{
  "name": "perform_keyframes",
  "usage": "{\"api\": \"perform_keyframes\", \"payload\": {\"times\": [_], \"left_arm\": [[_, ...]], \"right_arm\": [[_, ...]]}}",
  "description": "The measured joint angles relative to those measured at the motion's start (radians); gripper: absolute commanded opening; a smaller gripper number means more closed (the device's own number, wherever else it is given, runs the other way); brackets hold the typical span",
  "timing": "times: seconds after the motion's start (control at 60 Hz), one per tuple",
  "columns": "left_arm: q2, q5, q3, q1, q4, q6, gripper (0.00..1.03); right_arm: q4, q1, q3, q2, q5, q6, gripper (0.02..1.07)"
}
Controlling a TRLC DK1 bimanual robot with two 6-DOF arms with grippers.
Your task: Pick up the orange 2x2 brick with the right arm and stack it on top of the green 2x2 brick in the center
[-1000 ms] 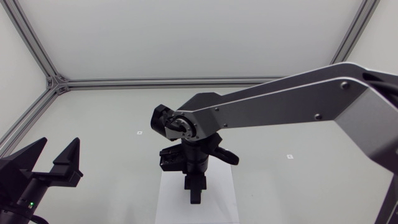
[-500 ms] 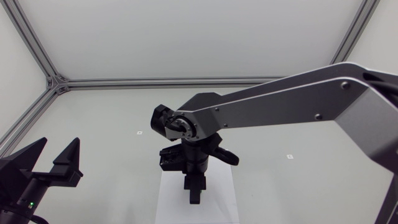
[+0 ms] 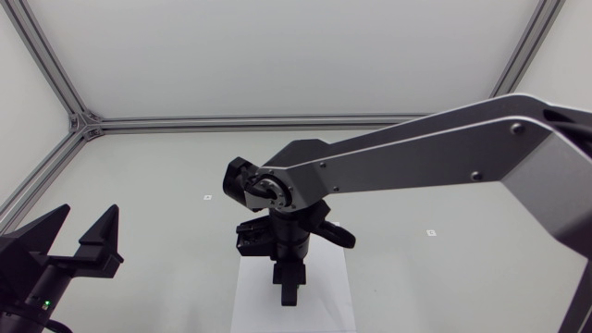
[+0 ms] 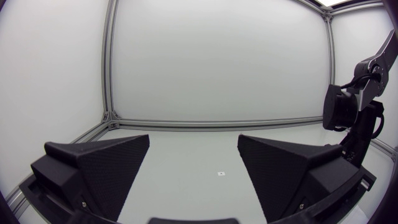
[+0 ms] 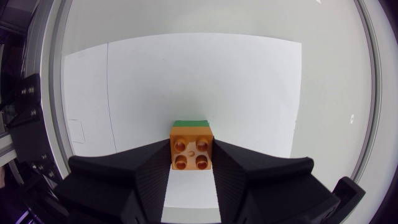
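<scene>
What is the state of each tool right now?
Left tool: open, holding nothing.
Right tool: closed on the orange brick.

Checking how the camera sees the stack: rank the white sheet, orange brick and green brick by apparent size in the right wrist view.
1. white sheet, largest.
2. orange brick, between the jaws, nearest the camera.
3. green brick: only a strip shows beyond it, so true size unsure.

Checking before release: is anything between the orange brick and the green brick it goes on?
Nothing visible. The right hand grips the orange brick, and the green brick shows just beyond it, with nothing between them. Whether they touch, I cannot tell.
</scene>
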Motion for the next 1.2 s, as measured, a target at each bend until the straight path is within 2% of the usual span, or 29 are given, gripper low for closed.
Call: {"api": "perform_keyframes", "payload": {"times": [1.05, 1.2], "left_arm": [[0.0, 0.0, 0.0, 0.0, 0.0, 0.0, 0.99], [0.0, 0.0, 0.0, 0.0, 0.0, 0.0, 0.99]], "right_arm": [[0.004, -0.006, -0.01, -0.005, 0.004, -0.031, 0.08], [0.005, -0.006, -0.01, -0.005, 0.008, -0.031, 0.18]]}}
